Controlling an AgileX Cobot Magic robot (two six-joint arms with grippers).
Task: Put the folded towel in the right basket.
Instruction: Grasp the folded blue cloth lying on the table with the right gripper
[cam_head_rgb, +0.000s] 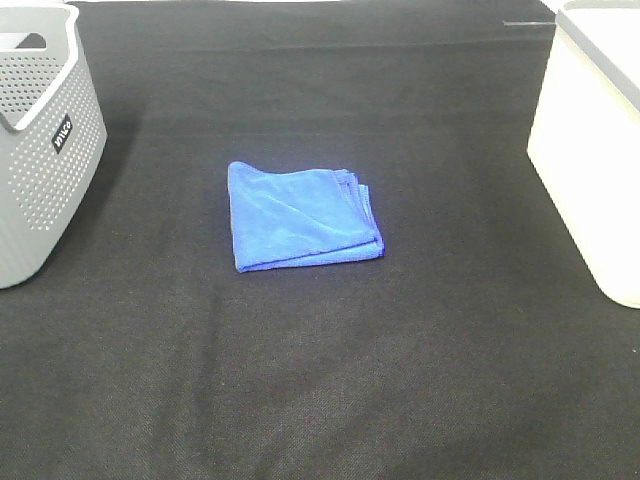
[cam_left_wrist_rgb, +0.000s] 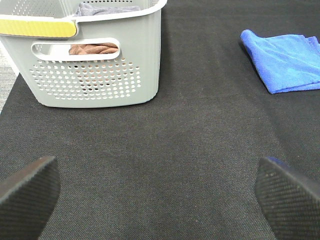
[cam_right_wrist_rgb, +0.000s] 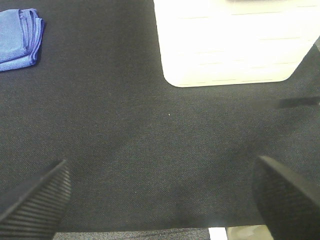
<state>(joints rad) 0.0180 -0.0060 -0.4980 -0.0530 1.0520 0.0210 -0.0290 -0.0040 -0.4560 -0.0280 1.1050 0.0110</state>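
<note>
The folded blue towel (cam_head_rgb: 300, 215) lies flat on the black cloth in the middle of the table. It also shows in the left wrist view (cam_left_wrist_rgb: 285, 60) and the right wrist view (cam_right_wrist_rgb: 20, 37). The right basket (cam_head_rgb: 595, 140) is white and stands at the right edge; its wall shows in the right wrist view (cam_right_wrist_rgb: 230, 45). My left gripper (cam_left_wrist_rgb: 160, 200) is open and empty, high over the cloth, well short of the towel. My right gripper (cam_right_wrist_rgb: 160, 195) is open and empty, apart from the towel and the white basket. Neither gripper shows in the high view.
A grey perforated basket (cam_head_rgb: 40, 140) stands at the left edge. In the left wrist view it (cam_left_wrist_rgb: 95, 60) holds grey and brown cloths. The black cloth (cam_head_rgb: 320, 380) covers the table.
</note>
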